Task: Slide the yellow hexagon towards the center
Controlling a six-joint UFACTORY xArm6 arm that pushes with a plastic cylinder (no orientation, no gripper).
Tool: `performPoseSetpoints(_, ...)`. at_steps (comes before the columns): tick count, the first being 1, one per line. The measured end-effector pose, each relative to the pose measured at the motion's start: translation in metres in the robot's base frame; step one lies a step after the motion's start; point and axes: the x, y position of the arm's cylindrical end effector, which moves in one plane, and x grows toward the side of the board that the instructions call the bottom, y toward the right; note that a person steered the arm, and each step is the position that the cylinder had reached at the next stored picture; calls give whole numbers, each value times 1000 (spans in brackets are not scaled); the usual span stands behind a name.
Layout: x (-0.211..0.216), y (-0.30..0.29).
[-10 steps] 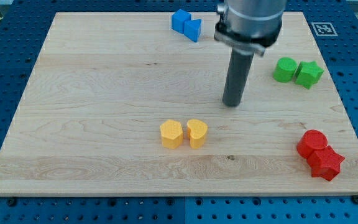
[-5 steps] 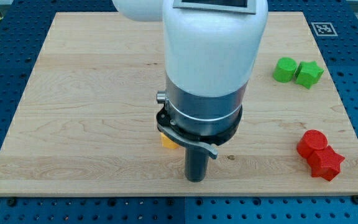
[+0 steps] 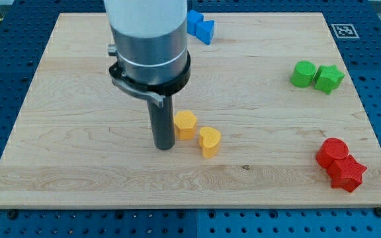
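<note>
Resting on the wooden board [image 3: 78, 79], my tip [image 3: 163, 147] sits just at the view's left of the yellow hexagon [image 3: 185, 123], touching it or very nearly so (we cannot tell which). No hand or jaws here: the arm ends in a plain dark rod, so we record no grip state. We note the hexagon lies a little below and left of the board's middle. The yellow heart [image 3: 209, 141] sits just to its lower right, close beside it, a slight gap showing. At the view's top, a blue pair [image 3: 200, 26] of blocks is partly hidden by the arm. At the right edge we see a green cylinder [image 3: 303, 73] touching a green star [image 3: 329, 78]; lower right, a red cylinder [image 3: 332, 152] against a red star [image 3: 347, 173].
</note>
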Motion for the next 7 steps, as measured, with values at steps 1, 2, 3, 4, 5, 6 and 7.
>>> performPoseSetpoints(1, 8, 4)
performPoseSetpoints(2, 2, 17)
performPoseSetpoints(3, 0, 41)
performPoseSetpoints(4, -6, 65)
performPoseSetpoints(5, -6, 61)
performPoseSetpoints(6, -6, 32)
performPoseSetpoints(7, -20, 30)
